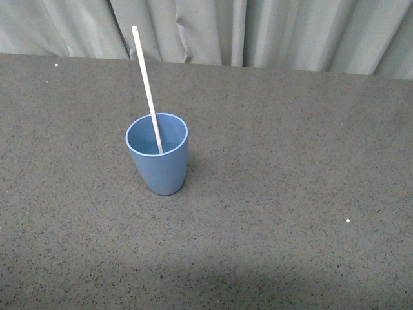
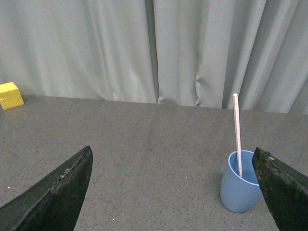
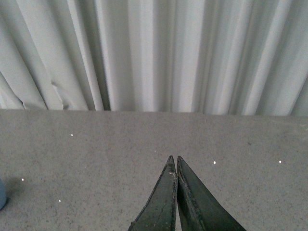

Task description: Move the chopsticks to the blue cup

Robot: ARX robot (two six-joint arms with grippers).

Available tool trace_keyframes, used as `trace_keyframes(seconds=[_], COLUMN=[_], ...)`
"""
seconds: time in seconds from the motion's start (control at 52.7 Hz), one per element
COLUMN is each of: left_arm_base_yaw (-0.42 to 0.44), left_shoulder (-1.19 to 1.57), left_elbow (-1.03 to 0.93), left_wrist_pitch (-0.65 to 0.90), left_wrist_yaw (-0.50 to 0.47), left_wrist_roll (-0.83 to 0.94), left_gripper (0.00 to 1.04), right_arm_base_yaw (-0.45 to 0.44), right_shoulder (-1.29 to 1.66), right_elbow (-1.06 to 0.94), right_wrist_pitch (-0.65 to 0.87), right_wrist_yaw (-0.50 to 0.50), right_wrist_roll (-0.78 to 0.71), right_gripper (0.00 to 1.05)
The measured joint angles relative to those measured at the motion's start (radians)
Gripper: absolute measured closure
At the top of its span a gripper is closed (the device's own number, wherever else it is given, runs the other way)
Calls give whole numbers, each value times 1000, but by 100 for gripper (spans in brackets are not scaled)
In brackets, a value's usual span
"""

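Observation:
The blue cup (image 1: 158, 155) stands upright on the dark speckled table. The off-white chopstick (image 1: 146, 81) stands in it, its lower end inside the cup and its top leaning towards the far left. Neither arm shows in the front view. In the left wrist view the cup (image 2: 238, 185) and chopstick (image 2: 236, 130) sit just ahead of one finger. My left gripper (image 2: 172, 156) is open and empty, a little way back from the cup. My right gripper (image 3: 174, 157) is shut and empty over bare table; a sliver of the cup (image 3: 2, 192) shows at that view's edge.
A grey curtain (image 1: 258, 32) hangs along the table's far edge. A yellow block (image 2: 10, 95) sits on the table near the curtain in the left wrist view. Small white specks (image 1: 348, 220) dot the tabletop.

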Motion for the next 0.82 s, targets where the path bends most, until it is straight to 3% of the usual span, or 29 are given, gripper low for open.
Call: trace_keyframes(seconds=[0.247, 0.645, 0.683, 0.816], left_arm_base_yaw=[0, 0, 0, 0], left_shoulder=[0, 0, 0, 0], left_elbow=[0, 0, 0, 0], left_wrist_pitch=[0, 0, 0, 0], left_wrist_yaw=[0, 0, 0, 0], left_wrist_roll=[0, 0, 0, 0], left_gripper=[7, 7, 7, 7], right_arm_base_yaw=[0, 0, 0, 0], right_shoulder=[-51, -52, -52, -52], right_elbow=[0, 0, 0, 0], right_wrist_pitch=[-22, -22, -22, -22], right_wrist_yaw=[0, 0, 0, 0], right_wrist_roll=[-1, -1, 0, 0], right_gripper=[102, 11, 8, 9])
